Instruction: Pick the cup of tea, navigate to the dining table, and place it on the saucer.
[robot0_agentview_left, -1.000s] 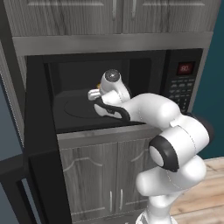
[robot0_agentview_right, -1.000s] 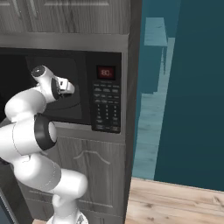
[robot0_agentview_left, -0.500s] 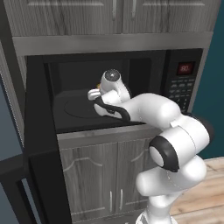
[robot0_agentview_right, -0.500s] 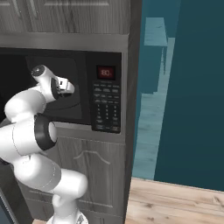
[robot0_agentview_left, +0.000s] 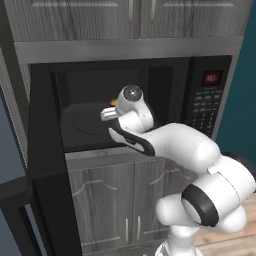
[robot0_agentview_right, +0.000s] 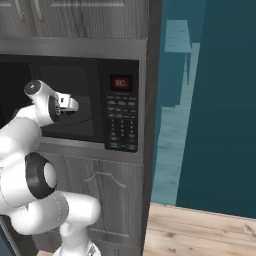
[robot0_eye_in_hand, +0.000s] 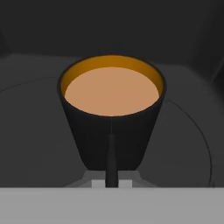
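Cup: black cup of tea sits upright w/ orange-brown liquid near the rim, centred in hand view on the dark round turntable inside the microwave. Thin handle faces the camera, running down the cup's near side. From left base view just a small orange-brown bit of it peeks out behind the wrist.
Gripper: gripper reaches into the microwave cavity; fingers apart, on either side of the cup's handle at the bottom of hand view. Fingertips themselves light grey, easy to tell apart from the dark handle.
Arm: white arm stretches from lower right of left base view up & left into the opening; in right base view the wrist sits at the cavity's mouth, elbow below it.
Microwave: built into grey wood-grain cabinets; door swung open to the left side. Control panel w/ red display on the right of the cavity.
Surroundings: cabinet doors below the microwave, teal wall to the right, wood floor at its foot.
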